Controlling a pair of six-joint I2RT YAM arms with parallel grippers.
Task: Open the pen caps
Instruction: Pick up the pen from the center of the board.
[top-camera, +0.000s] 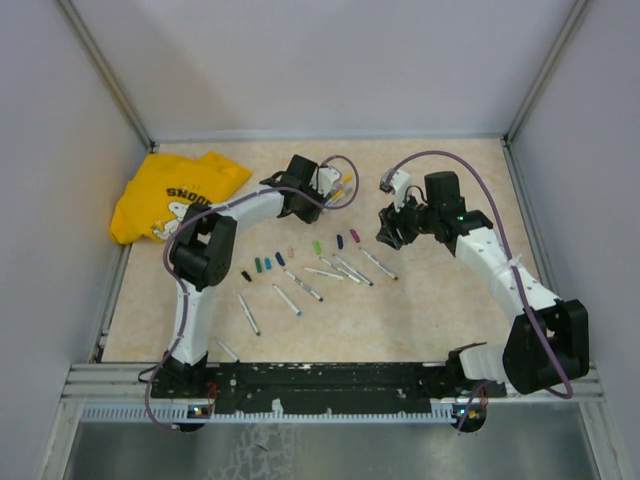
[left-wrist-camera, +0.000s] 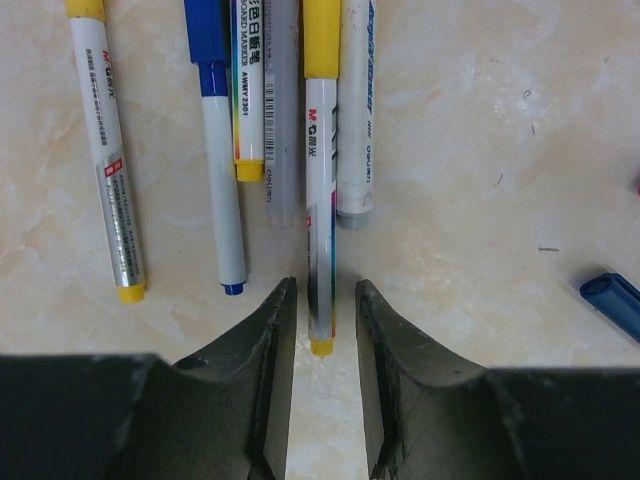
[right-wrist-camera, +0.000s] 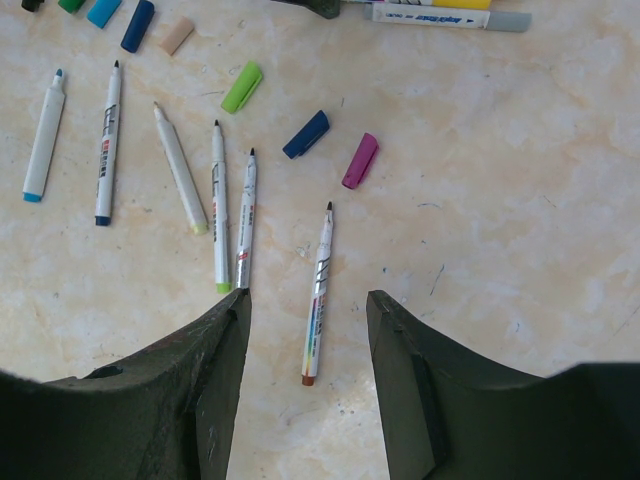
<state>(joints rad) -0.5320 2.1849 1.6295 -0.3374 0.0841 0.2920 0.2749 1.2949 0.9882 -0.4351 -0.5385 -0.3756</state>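
Several capped markers (left-wrist-camera: 320, 200) lie side by side at the back of the table, with yellow caps (left-wrist-camera: 322, 40) and a blue cap (left-wrist-camera: 205, 25). My left gripper (left-wrist-camera: 325, 290) is open, its jaws either side of the tail end of one yellow-capped marker without touching it; it shows in the top view (top-camera: 335, 186) too. Loose caps lie in a row: green (right-wrist-camera: 241, 87), dark blue (right-wrist-camera: 305, 134), beige, purple. My right gripper (right-wrist-camera: 308, 297) is open and empty above an uncapped marker (right-wrist-camera: 318, 290).
Several uncapped markers (top-camera: 300, 285) lie scattered mid-table. A yellow T-shirt (top-camera: 170, 200) lies at the back left. Another loose blue cap (left-wrist-camera: 612, 300) lies right of the left gripper. Grey walls (top-camera: 60, 200) enclose the table on three sides.
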